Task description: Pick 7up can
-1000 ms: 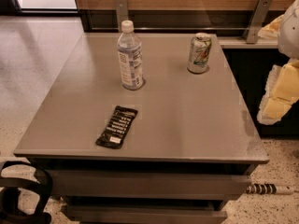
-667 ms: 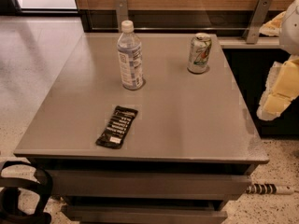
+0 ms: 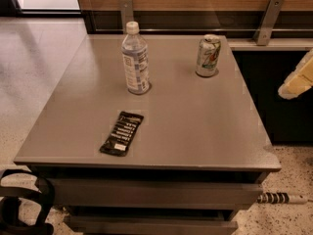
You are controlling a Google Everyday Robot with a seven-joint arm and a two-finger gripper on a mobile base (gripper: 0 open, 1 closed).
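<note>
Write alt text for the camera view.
A 7up can stands upright near the far right corner of a grey table, with the gripper beyond the table's right edge, apart from the can. A water bottle stands to the can's left, and a black wrapped bar lies nearer the front.

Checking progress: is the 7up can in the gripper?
No, the 7up can stands on the table, with the gripper apart at the right edge.

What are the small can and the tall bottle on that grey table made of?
The small silvery-white can with green markings looks like thin aluminium: metallic sheen, silver top. The tall clear bottle with white cap looks like plastic: see-through, paper-like label. The cream part at the right edge, probably the robot's gripper, hangs beside the grey table, away from both.
</note>
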